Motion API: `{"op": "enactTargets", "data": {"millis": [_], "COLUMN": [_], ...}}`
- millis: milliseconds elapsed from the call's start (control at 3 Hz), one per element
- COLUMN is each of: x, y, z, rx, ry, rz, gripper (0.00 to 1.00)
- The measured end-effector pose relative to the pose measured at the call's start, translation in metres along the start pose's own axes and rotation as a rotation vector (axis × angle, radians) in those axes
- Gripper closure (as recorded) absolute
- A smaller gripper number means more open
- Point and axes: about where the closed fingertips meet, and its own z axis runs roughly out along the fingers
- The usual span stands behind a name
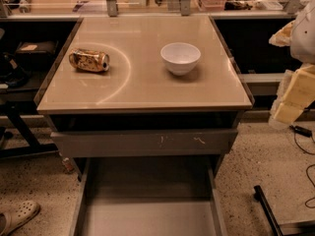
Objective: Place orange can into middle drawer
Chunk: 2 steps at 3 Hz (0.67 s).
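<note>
The orange can (89, 60) lies on its side on the left part of the cabinet top (142, 87), dented and shiny. The middle drawer (147, 215) is pulled out at the bottom of the view, showing a plain grey floor and low side walls with nothing in it. My gripper (289, 102) hangs at the right edge of the view, off the cabinet's right side, far from the can and above floor level. It holds nothing that I can see.
A white bowl (180, 57) stands on the right part of the top. A closed grey drawer front with white scratches (147, 142) sits above the open drawer. A shoe (17, 217) lies on the floor at left, cables (305, 141) at right.
</note>
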Motion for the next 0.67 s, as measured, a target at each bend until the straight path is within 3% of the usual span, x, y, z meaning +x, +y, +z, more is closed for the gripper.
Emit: {"op": "enactTargets", "data": {"millis": [333, 667], "x": [0.0, -0.017], "y": [0.0, -0.006], "z": [0.0, -0.002], "rx": [0.0, -0.003], "ry": [0.0, -0.016], "rz": [0.0, 0.001], "gripper": [0.0, 0.0]}}
